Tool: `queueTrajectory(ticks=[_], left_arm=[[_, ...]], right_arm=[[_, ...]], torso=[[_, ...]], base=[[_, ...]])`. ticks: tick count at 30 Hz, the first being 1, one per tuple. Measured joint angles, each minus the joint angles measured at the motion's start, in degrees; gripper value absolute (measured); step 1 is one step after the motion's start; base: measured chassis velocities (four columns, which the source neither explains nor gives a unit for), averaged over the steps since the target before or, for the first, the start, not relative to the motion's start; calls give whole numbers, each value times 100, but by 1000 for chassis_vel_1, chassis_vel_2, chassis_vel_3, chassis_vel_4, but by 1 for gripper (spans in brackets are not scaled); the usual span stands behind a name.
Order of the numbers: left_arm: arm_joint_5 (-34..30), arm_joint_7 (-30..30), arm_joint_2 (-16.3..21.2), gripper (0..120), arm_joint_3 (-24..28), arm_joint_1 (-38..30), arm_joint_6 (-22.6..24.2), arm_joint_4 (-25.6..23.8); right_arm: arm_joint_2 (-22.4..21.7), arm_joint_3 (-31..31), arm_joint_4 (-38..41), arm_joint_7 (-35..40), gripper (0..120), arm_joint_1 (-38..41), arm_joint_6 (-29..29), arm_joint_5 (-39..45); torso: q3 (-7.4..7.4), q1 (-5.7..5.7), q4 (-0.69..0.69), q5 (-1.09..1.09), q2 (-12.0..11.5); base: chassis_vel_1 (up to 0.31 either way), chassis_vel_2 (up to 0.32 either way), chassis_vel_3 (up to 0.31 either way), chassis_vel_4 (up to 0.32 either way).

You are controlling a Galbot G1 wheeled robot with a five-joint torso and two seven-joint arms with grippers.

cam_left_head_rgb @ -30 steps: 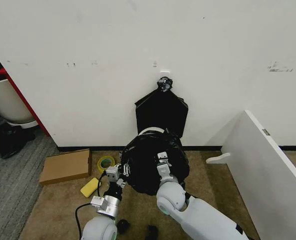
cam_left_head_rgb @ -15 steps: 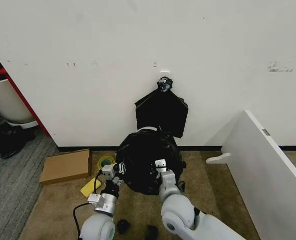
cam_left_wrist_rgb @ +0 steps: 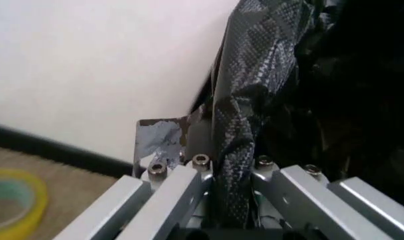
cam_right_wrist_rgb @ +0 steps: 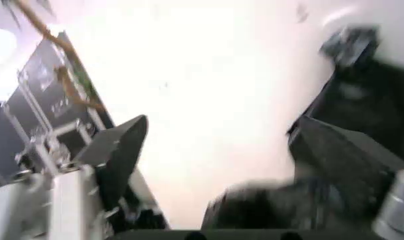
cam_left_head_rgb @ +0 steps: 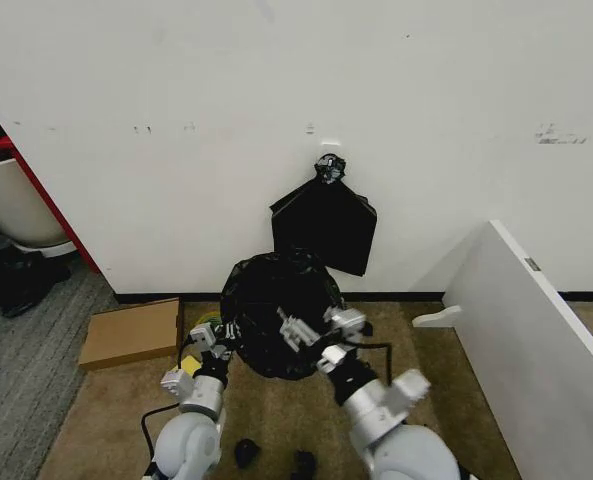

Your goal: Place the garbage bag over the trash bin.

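A plain white wall (cam_left_head_rgb: 176,90) runs across the back of the room, with a dark skirting strip where it meets tan carpet (cam_left_head_rgb: 126,400). Against that wall stands the garbage bag (cam_left_head_rgb: 273,310), a glossy black crinkled mound that covers whatever it sits over; I cannot make out any white of the trash bin under it. Just above it on the wall hangs a flat black bag bundle (cam_left_head_rgb: 323,222), knotted at its top. The left gripper (cam_left_head_rgb: 211,340) is low at the bag's left flank, and in the left wrist view the left gripper (cam_left_wrist_rgb: 221,200) is clenched on a twisted fold of the garbage bag (cam_left_wrist_rgb: 255,95), the film running up from between the metal fingers (cam_left_wrist_rgb: 168,192) toward the wall. The right gripper (cam_left_head_rgb: 316,328) is at the bag's front right side, raised and tilted; in the right wrist view the right gripper (cam_right_wrist_rgb: 208,145) stands released, with 2 dark fingers (cam_right_wrist_rgb: 118,150) spread wide and only wall between them, the garbage bag (cam_right_wrist_rgb: 268,210) lying low near its base. On the carpet to the left lie a flat cardboard piece (cam_left_head_rgb: 131,331), a roll of yellow tape (cam_left_head_rgb: 208,322) partly behind the left arm, and a yellow pad (cam_left_head_rgb: 181,372). A white board (cam_left_head_rgb: 536,340) leans at the right, and 2 small black scraps (cam_left_head_rgb: 246,452) sit near the robot's base.
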Motion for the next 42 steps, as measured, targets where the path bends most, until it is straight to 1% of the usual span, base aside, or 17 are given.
queueTrajectory(ticks=[2, 3, 4, 5, 6, 9, 10, 15, 23, 30, 32, 33, 35, 37, 38, 40, 42], left_arm=[[0, 733, 47, 1, -21, -25, -411, 351], [34, 1213, 62, 1, -29, -65, -720, 627], [34, 1213, 62, 1, -29, -65, -720, 627], [52, 1458, 69, 1, -33, -89, -898, 777], [54, 1692, 78, 1, -37, -112, -1071, 932], [-5, 1921, 89, 1, -56, -116, -1270, 1044], [-5, 1921, 89, 1, -56, -116, -1270, 1044], [18, 2084, 120, 1, -83, -96, -1370, 1031], [27, 2249, 165, 1, -104, -60, -1406, 1000], [105, 2323, 175, 1, -124, -97, -1435, 1037], [194, 2352, 178, 1, -134, -126, -1472, 1084], [205, 2354, 179, 1, -136, -128, -1477, 1089], [326, 2379, 193, 1, -160, -146, -1554, 1150], [344, 2399, 198, 1, -168, -145, -1581, 1159], [347, 2422, 204, 1, -176, -143, -1601, 1158], [347, 2434, 211, 1, -196, -126, -1619, 1147], [340, 2435, 222, 1, -217, -115, -1631, 1123]], right_arm=[[-117, 223, 37, 70, 94, -13, -71, 21], [-252, 358, 2, 77, 97, -14, -177, -5], [-252, 358, 2, 77, 97, -14, -177, -5], [-358, 416, -43, 75, 99, -14, -269, -21], [-521, 452, -125, 73, 99, -16, -439, -38], [-903, 459, -416, -43, 100, 7, -854, -220], [-903, 459, -416, -43, 100, 7, -854, -220], [-1260, 428, -1032, -349, 100, 275, -1141, -459], [-1285, 472, -1407, -543, 100, 472, -1059, -366], [-1276, 655, -1471, -704, 100, 511, -903, 165], [-1287, 790, -1512, -874, 100, 542, -847, 548], [-1288, 797, -1513, -882, 100, 543, -845, 567], [-1321, 975, -1551, -1085, 100, 572, -870, 1054], [-1343, 1023, -1556, -1118, 100, 575, -937, 1176], [-1377, 1081, -1575, -1126, 100, 577, -1109, 1247], [-1426, 1115, -1629, -1126, 100, 578, -1313, 1201], [-1448, 1116, -1722, -1169, 100, 590, -1297, 1039]], torso=[[0, 0, 1, 3, 0], [0, 0, 1, 2, 0], [0, 0, 1, 2, 0], [0, 0, 0, -1, 0], [1, 0, 0, -1, 0], [1, 1, 1, 2, 0], [1, 1, 1, 2, 0], [1, 1, 1, 2, 0], [1, 1, 0, 0, 0], [1, 1, 1, 2, 0], [1, 1, 0, 0, 0], [1, 1, 0, 0, 0], [1, 1, 1, 2, 0], [1, 1, 1, 1, 0], [1, 1, 1, 1, 0], [1, 1, 0, 1, 0], [1, 0, 0, 1, 0]], base=[[0, 0, 0, 0], [0, 0, 0, 0], [0, 0, 0, 0], [0, 0, 0, 0], [0, 0, 0, 0], [0, 0, 0, 0], [0, 0, 0, 0], [0, 0, 0, 0], [0, 0, 0, 0], [0, 0, 0, 0], [0, 0, 0, 0], [0, 0, 0, 0], [0, 0, 0, 0], [0, 0, 0, 0], [0, 0, 0, 0], [0, 0, 0, 0], [0, 0, 0, 0]])
